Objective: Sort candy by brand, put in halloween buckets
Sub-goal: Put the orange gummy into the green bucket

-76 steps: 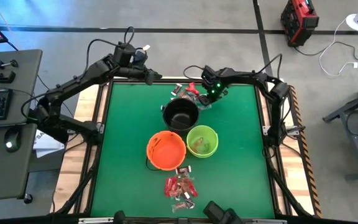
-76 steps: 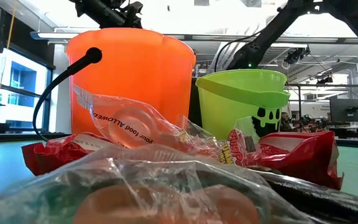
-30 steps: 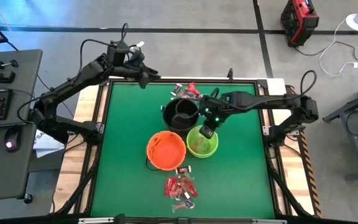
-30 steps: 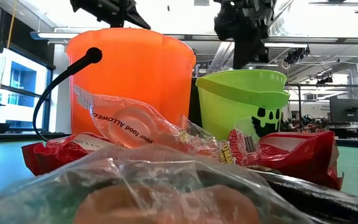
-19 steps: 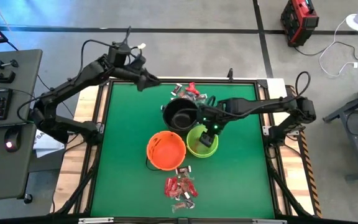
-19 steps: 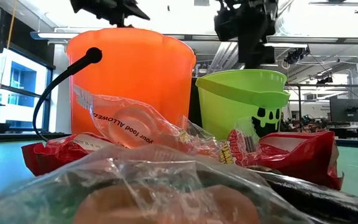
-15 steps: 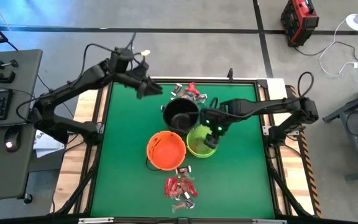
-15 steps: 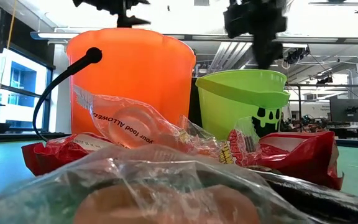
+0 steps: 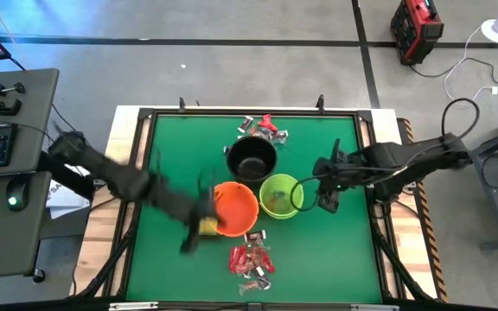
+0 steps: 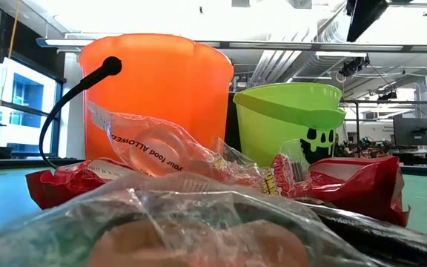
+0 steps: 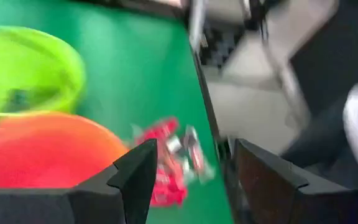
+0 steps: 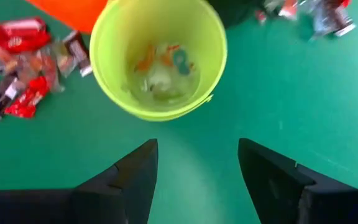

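Right gripper about half open and empty, hovering over bare green table just beside the lime green plastic bucket, on the side away from the orange one. Fingers parted in the wrist view, nothing between them, bucket mouth straight ahead with pale greenish sweets lying at the bottom. Left gripper blurred in the overhead view, raised beside the round orange plastic bucket; jaws apart and bare in its wrist view, fingers framing the heap of red-wrapped candy. That heap just in front of the orange bucket, near the table's front edge. Black round bucket behind the orange and green pair, touching or nearly so. Second small scatter of candy behind the black bucket. On a clear wrapper at table level: "your food ALLOWED". Ghost face printed on the green bucket.
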### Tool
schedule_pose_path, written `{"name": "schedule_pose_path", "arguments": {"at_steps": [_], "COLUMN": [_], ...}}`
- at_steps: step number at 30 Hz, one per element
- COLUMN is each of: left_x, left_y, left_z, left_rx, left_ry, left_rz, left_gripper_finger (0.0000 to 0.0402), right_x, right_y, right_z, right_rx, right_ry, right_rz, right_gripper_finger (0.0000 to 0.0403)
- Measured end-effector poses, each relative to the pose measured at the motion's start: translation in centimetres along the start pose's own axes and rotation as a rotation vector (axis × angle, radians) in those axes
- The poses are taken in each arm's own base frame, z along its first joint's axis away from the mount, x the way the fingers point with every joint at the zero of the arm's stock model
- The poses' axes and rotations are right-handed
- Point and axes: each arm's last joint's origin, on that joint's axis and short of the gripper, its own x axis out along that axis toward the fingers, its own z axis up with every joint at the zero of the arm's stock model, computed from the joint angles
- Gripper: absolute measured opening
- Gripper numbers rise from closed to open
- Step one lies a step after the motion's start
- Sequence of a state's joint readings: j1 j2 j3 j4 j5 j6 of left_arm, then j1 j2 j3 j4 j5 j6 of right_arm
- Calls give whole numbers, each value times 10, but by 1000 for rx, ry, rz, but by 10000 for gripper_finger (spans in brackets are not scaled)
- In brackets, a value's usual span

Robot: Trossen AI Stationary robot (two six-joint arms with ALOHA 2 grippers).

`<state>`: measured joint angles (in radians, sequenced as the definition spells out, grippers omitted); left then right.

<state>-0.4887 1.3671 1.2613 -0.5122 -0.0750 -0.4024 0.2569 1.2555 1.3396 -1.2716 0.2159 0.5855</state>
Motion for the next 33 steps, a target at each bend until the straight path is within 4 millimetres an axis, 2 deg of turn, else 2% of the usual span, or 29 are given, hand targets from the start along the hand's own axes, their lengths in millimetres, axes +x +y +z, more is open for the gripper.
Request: {"name": "schedule_pose_path", "arguments": {"at_steps": [3, 7, 11, 15, 21, 33], "left_x": [34, 79, 117, 143, 165, 177], "left_y": [-37, -62, -67, -61, -54, -43], "left_z": [-31, -68, -95, -108, -112, -117], "left_rx": [243, 561, 786, 871, 848, 870], "left_ry": [108, 229, 289, 300, 279, 306], "left_rz": [0, -1, 81, 214, 195, 178], "left_gripper_finger": [202, 202, 202, 202, 202, 202], "right_x": [-7, -8, -7, -7, -7, -7], "right_y": [-1, -2, -2, -2, -3, -4], "right_z": [-3, -4, -4, -3, -3, -3], "right_rx": [11, 10, 14, 19, 20, 39], "right_ry": [-33, -34, -32, -35, -58, -62], "right_rz": [-4, -4, -6, -11, -44, -49], "right_gripper_finger": [215, 215, 215, 215, 215, 215]}}
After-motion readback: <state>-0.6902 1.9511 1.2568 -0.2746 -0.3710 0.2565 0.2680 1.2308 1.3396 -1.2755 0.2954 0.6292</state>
